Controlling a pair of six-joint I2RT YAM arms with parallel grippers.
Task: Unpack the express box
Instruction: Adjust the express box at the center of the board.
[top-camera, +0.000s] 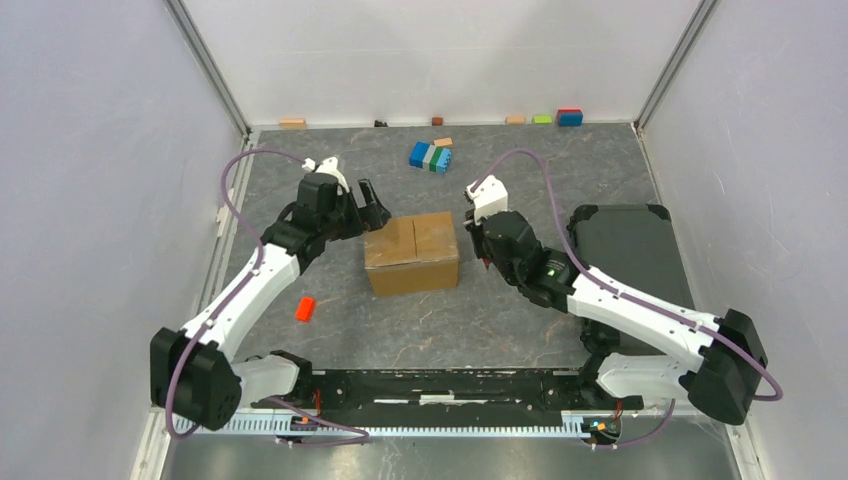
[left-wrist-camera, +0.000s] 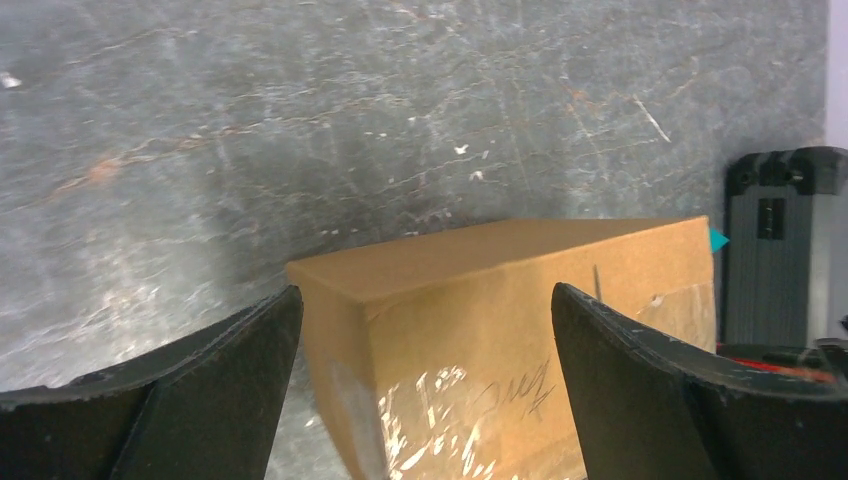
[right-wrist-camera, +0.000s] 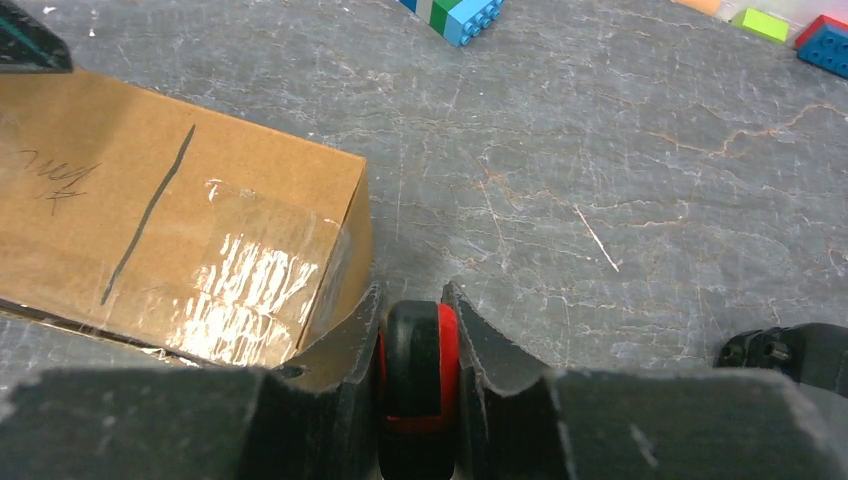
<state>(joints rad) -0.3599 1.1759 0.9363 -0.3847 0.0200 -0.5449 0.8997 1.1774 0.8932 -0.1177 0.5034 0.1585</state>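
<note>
The express box is a brown carton in the middle of the table, its top flaps closed and taped along the seam. My left gripper is open at the box's far left corner. In the left wrist view its jaws stand wide, with the box corner between them, not touching. My right gripper is just right of the box. In the right wrist view it is shut on a red and black tool, beside the box's taped end.
A flat black tray lies right of the box, behind the right arm. A small red block lies at front left. A blue-green block cluster sits behind the box. Several loose blocks line the back wall.
</note>
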